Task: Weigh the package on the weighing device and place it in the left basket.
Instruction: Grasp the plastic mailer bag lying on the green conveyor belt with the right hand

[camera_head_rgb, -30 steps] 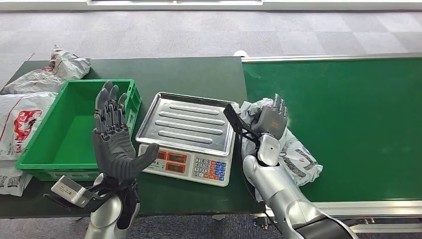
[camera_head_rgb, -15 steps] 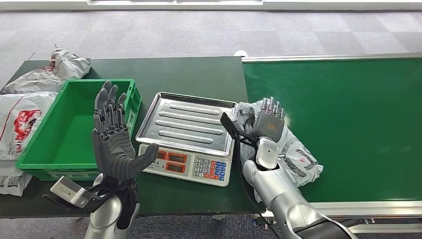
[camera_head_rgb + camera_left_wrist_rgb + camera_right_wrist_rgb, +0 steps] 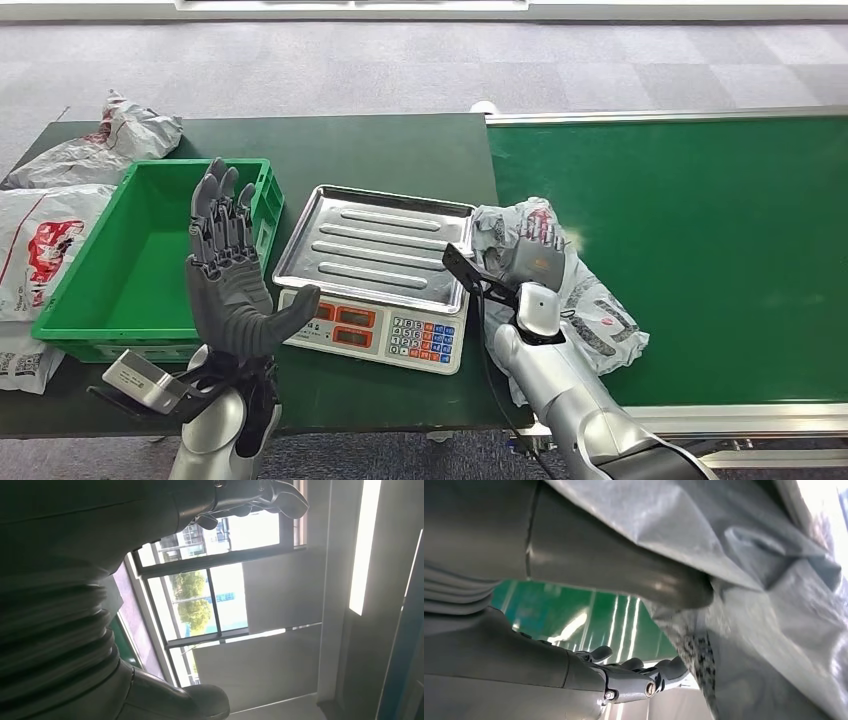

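The grey plastic package point(image 3: 600, 310) lies crumpled on the green belt point(image 3: 700, 200), just right of the scale point(image 3: 385, 330). My right hand point(image 3: 535, 262) is on its near-left part, with the fingers open and extended over it. In the right wrist view the thumb point(image 3: 624, 575) presses against the package point(image 3: 774, 580) and the darker fingers point(image 3: 634, 675) reach under it. The scale's steel pan point(image 3: 375, 245) is bare. My left hand point(image 3: 228, 280) stands raised and open, fingers spread upward, in front of the empty green basket point(image 3: 60, 310). Its fingers point(image 3: 260, 495) hold nothing.
Two more bagged packages lie left of the basket, one grey point(image 3: 95, 150) at the back and one white with red print point(image 3: 40, 250). The dark green table point(image 3: 400, 150) carries the basket and scale. The belt's metal rail point(image 3: 700, 418) runs along the front.
My right hand, upright a second ago, has tipped forward onto the package with its fingers still open, and the hand has sunk lower. The left hand has stayed still.
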{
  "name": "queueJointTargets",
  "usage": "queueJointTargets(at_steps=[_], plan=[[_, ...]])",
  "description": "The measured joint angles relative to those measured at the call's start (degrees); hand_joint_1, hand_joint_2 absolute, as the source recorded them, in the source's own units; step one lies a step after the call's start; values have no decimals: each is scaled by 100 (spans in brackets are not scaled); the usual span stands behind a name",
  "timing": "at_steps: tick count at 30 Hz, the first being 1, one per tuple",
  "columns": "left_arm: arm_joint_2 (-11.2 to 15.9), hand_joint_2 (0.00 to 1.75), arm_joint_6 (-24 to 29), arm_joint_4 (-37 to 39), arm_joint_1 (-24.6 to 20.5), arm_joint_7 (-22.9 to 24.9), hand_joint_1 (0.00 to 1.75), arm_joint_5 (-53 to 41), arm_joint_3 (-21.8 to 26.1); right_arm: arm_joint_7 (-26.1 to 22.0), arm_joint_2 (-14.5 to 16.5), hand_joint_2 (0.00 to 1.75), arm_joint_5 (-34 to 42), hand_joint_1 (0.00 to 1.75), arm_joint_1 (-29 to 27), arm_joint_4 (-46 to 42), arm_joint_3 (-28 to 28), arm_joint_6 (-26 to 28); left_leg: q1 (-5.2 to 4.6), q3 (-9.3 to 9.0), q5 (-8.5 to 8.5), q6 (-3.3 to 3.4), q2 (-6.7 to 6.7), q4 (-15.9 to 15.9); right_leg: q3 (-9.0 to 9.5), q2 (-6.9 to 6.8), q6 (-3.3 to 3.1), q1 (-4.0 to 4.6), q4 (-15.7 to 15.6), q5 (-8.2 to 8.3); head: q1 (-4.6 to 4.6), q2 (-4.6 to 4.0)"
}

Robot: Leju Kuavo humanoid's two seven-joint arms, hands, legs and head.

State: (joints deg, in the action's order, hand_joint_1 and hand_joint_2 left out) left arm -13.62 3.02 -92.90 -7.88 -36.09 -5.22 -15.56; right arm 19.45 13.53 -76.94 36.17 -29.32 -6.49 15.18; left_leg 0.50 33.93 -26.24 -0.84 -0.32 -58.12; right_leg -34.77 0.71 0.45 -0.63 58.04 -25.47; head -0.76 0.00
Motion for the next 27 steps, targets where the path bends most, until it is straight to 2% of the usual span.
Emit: queueJointTargets(at_steps=[5,13,15,17,19,27], plan=[[0,175,-19,71,-90,0,0,0,0,-378,14,0,39,0,27,191,36,-910,0,0,0,0,-1,0,0,0,0,0,0,0,1,0],[0,175,-24,247,-225,-14,0,5,0,-512,35,0,-1,0,122,417,37,-1182,0,-6,0,0,1,0,4,2,0,0,0,0,1,0],[0,175,-21,264,-229,-23,0,9,0,-544,53,87,-17,0,138,441,37,-1178,0,-7,0,0,3,0,5,3,0,0,0,0,1,0],[1,175,-11,267,-231,-28,0,19,0,-611,59,175,-25,87,164,465,37,-1209,1,-9,0,0,8,0,5,8,-1,1,0,1,1,0],[2,175,3,270,-236,-28,0,30,0,-683,60,175,-30,175,188,494,37,-1263,1,-12,0,0,16,0,5,16,-2,1,0,2,1,0],[5,175,24,304,-254,-60,0,63,0,-796,99,175,-57,175,221,549,34,-1211,3,-13,1,-2,16,1,5,15,-3,3,0,3,0,0]])
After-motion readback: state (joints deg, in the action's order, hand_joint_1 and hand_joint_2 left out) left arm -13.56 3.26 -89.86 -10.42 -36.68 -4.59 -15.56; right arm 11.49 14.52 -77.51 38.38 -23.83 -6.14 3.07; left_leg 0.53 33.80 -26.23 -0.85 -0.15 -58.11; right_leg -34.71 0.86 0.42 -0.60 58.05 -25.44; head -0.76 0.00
